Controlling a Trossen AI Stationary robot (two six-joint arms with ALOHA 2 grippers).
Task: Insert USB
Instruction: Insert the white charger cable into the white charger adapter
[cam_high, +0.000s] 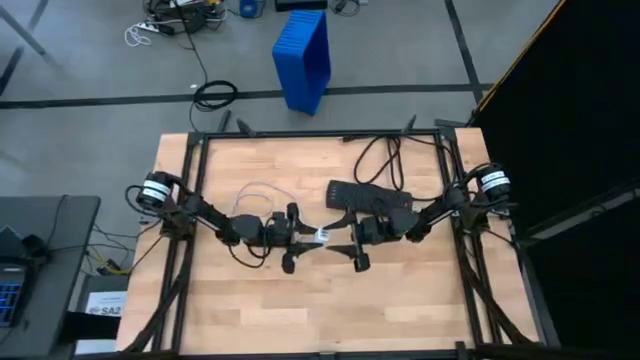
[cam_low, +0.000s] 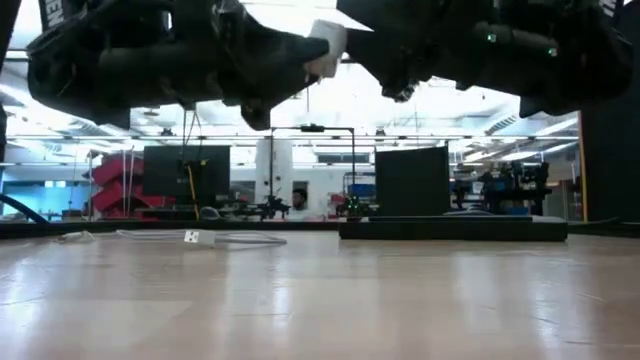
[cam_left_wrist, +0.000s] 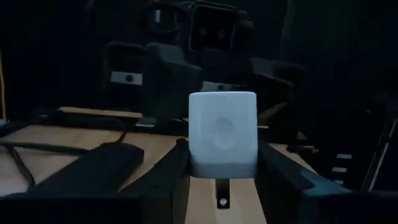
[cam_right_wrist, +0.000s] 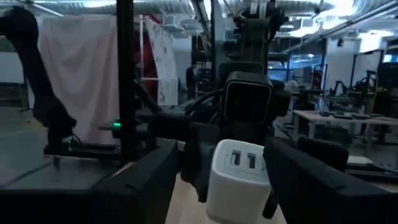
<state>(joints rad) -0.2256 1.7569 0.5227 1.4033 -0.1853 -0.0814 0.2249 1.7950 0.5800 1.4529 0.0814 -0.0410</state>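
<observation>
USB (cam_low: 196, 238) lies loose on table (cam_low: 320, 300).

One white charger block (cam_left_wrist: 222, 134), one white cable (cam_low: 190, 238), one power strip (cam_high: 372, 194)

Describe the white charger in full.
The charger is a small white cube of smooth plastic with rounded edges. One face carries two USB ports side by side, turned toward the right gripper. The opposite face shows a shallow round dimple. A metal prong points down from its underside. It is held clear above the table, clamped between the jaws of the left gripper. The right gripper's jaws stand open, facing it. Nothing is plugged into the ports.
</observation>
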